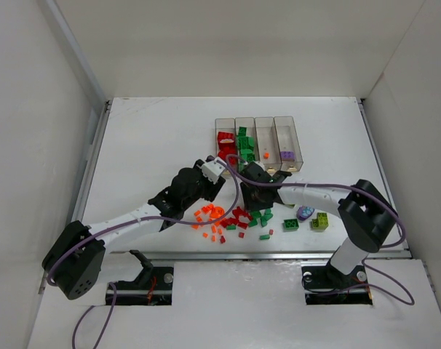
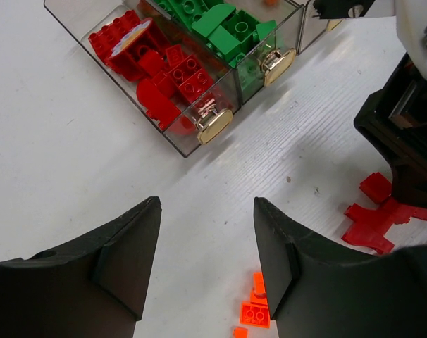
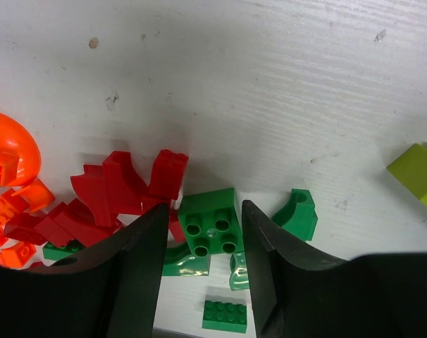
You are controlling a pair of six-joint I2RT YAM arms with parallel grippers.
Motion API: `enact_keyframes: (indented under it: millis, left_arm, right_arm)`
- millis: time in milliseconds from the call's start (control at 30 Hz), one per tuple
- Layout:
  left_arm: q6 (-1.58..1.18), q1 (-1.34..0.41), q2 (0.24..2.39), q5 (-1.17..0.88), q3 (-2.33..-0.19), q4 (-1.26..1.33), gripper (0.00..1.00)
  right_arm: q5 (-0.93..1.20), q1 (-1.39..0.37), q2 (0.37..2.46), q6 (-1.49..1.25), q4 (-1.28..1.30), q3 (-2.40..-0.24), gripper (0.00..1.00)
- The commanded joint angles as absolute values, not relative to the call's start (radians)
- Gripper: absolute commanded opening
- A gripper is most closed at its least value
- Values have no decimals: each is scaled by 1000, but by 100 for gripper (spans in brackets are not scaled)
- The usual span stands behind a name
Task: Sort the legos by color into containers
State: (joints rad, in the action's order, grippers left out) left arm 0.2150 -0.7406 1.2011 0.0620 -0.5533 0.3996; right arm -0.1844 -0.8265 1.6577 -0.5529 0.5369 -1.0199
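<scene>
My right gripper [image 3: 205, 208] points down into the loose pile [image 1: 235, 218]. Its jaws are half wide and straddle a green brick [image 3: 210, 229]. A sliver of gap shows on the brick's 9 o'clock side, so it is not clamped. Red bits [image 3: 122, 190] lie at the brick's 9 o'clock, with an orange arch [image 3: 9, 151] beyond them and a lime brick [image 3: 418, 169] at 2 o'clock.

My left gripper [image 2: 206, 204] hangs over the table [image 1: 148, 145] at the pile's 10 o'clock, jaws moderately apart and holding nothing. Orange bits [image 2: 256, 310] lie just by its right finger.

At the pile's 12 o'clock the bins [image 1: 293, 118] stand in a row. From 9 to 3 o'clock they hold red bricks [image 1: 225, 142], green bricks [image 1: 244, 142], one orange piece [image 1: 266, 154] and one purple brick [image 1: 287, 155].
</scene>
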Motion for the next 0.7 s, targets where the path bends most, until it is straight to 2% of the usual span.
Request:
enact_keyframes:
  millis: [0, 200, 300, 667]
  left_arm:
    - [199, -747, 1170, 75, -551, 436, 51]
    - [199, -747, 1170, 75, -551, 436, 51]
    - [199, -747, 1170, 75, -551, 436, 51]
    - [209, -747, 1161, 75, -551, 426, 51]
  right_arm:
    - [-213, -836, 1641, -571, 558, -969, 51]
    - [-213, -836, 1631, -571, 568, -950, 52]
    - [-204, -836, 1631, -571, 568, -950, 48]
    - [-195, -836, 1556, -571, 587, -940, 50]
